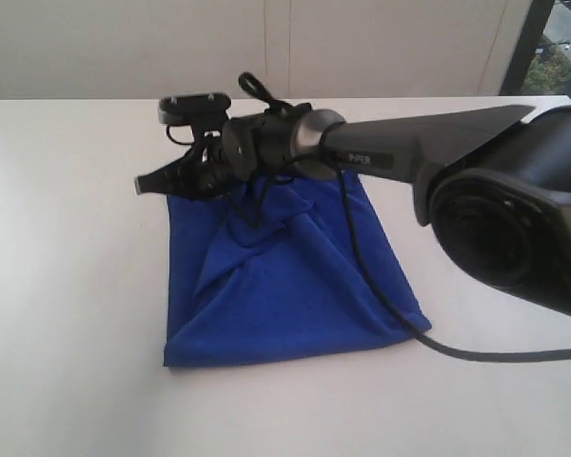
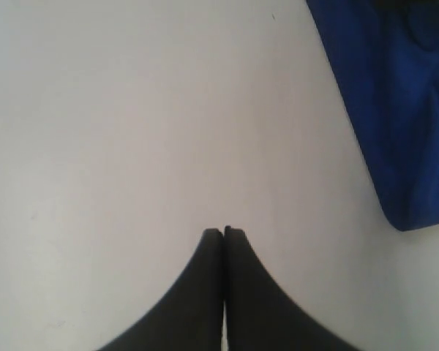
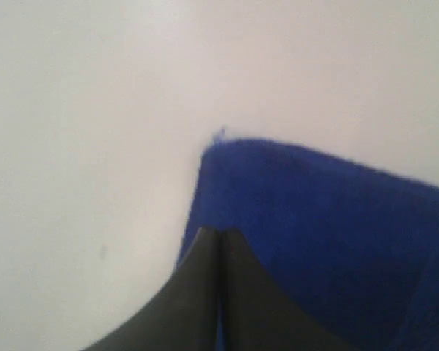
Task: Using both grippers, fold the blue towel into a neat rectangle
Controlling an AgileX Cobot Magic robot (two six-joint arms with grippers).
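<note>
Lying rumpled on the white bench (image 1: 67, 314), the blue towel (image 1: 285, 286). Right hand (image 3: 219, 234), clenched on nothing, over a towel corner; left hand (image 2: 224, 232), likewise clenched, over bare bench beside it.

Faint "PIPER" lettering on right arm (image 1: 438, 133).

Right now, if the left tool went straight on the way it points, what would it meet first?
Most likely the bare white table: the shut left tool points at it, and the blue towel lies off to one side. How near the surface is cannot be told.
</note>
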